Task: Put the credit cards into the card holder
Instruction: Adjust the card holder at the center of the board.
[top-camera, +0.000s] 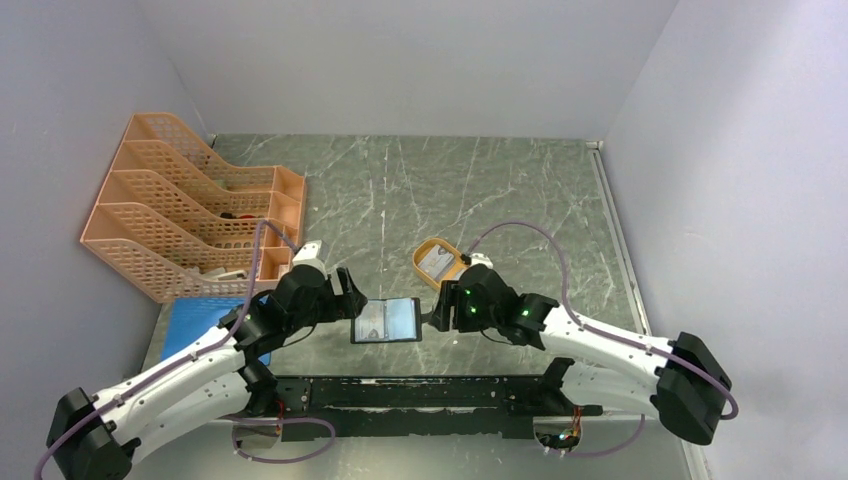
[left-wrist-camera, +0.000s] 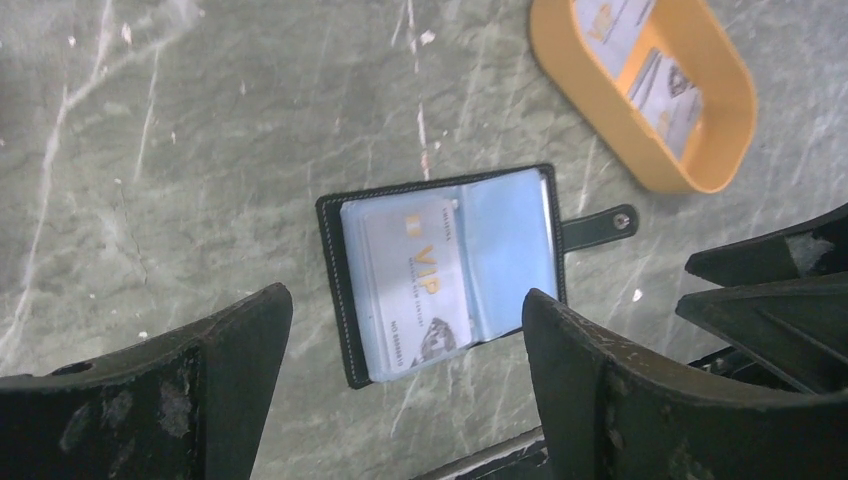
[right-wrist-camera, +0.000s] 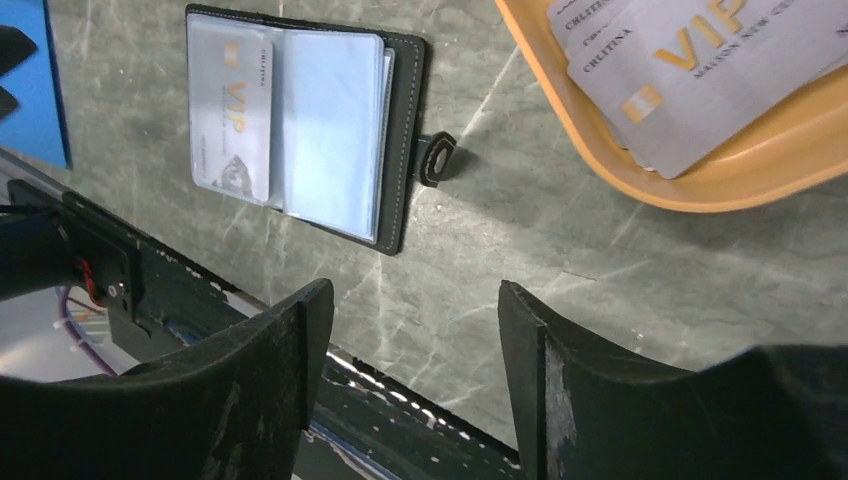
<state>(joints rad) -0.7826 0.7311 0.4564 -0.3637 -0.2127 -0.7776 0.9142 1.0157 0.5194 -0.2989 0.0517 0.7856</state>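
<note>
The black card holder (top-camera: 387, 321) lies open flat on the marble table between my two grippers, snap tab pointing right. One pale credit card (left-wrist-camera: 415, 275) marked VIP sits in its left clear pocket (right-wrist-camera: 232, 125); the right pocket shows only bluish plastic. More credit cards (right-wrist-camera: 690, 80) lie in the orange oval tray (top-camera: 437, 262). My left gripper (left-wrist-camera: 405, 298) hovers open just left of the holder (left-wrist-camera: 445, 270), nothing between its fingers. My right gripper (right-wrist-camera: 415, 290) is open and empty, near the holder's (right-wrist-camera: 300, 130) right side.
A peach mesh file organizer (top-camera: 190, 215) stands at the back left. A flat blue pad (top-camera: 195, 320) lies under the left arm. A black rail (top-camera: 430, 395) runs along the near table edge. The tray rim (left-wrist-camera: 600, 120) is just beyond the holder's tab.
</note>
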